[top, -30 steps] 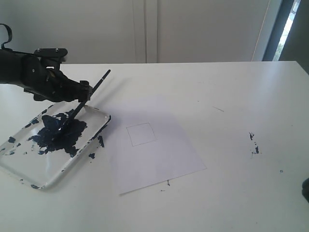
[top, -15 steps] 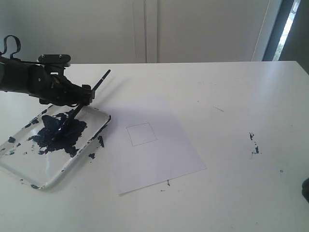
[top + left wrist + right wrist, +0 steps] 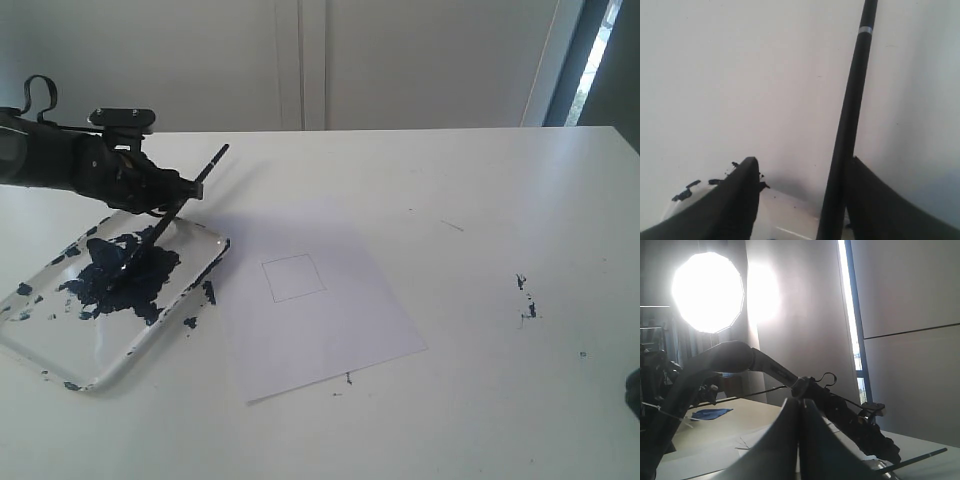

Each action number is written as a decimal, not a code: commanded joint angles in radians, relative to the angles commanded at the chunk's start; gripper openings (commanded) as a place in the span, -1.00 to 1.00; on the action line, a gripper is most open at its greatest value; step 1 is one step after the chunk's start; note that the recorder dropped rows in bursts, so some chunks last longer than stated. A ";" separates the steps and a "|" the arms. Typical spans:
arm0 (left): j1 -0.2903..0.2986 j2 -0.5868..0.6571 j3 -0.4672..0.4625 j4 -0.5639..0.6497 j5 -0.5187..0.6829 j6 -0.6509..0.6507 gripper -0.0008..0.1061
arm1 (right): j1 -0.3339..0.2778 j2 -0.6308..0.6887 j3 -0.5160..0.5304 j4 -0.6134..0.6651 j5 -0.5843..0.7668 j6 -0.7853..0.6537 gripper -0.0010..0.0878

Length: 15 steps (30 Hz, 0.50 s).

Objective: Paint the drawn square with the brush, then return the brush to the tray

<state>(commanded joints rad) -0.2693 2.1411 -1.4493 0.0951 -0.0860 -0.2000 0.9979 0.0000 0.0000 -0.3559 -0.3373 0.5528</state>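
Two parted left-arm jaws flank the brush [image 3: 848,125], close beside one.

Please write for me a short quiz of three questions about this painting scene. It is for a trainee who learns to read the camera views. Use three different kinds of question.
1. True or false: the inside of the drawn square is already painted blue.
2. Where does the tip of the brush lie? A: on the paper sheet. B: in the blue paint on the tray. C: high in the air.
3. Fill in: the jaws of the right gripper are ____.

Key: 1 false; 2 B; 3 shut.
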 joint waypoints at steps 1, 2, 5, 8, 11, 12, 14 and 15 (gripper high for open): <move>-0.003 0.002 0.000 0.000 0.000 0.009 0.05 | 0.000 0.000 0.000 0.000 0.000 0.000 -0.98; -0.007 0.001 0.000 0.000 0.003 0.017 0.05 | 0.000 0.000 0.000 0.000 0.000 0.000 -0.98; -0.007 0.013 0.000 0.000 0.009 0.017 0.05 | 0.000 0.000 0.000 0.000 0.000 0.000 -0.98; -0.013 0.025 0.000 0.000 0.010 0.017 0.05 | 0.000 0.000 0.000 0.000 0.000 0.000 -0.98; -0.022 0.034 0.000 0.000 0.004 0.017 0.02 | 0.000 0.000 0.000 0.000 0.000 0.000 -0.98; -0.022 0.036 0.000 0.000 0.003 0.019 0.00 | 0.000 0.000 0.000 0.000 0.000 0.000 -0.98; -0.023 0.036 0.000 0.002 -0.001 0.022 -0.12 | 0.000 0.000 0.000 0.000 0.000 0.000 -0.98; -0.023 0.036 -0.002 0.002 -0.003 0.022 -0.21 | 0.000 0.000 0.000 0.000 0.000 0.000 -0.98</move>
<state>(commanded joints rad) -0.2923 2.1770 -1.4516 0.0976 -0.0891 -0.1783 0.9979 0.0000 0.0000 -0.3559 -0.3373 0.5528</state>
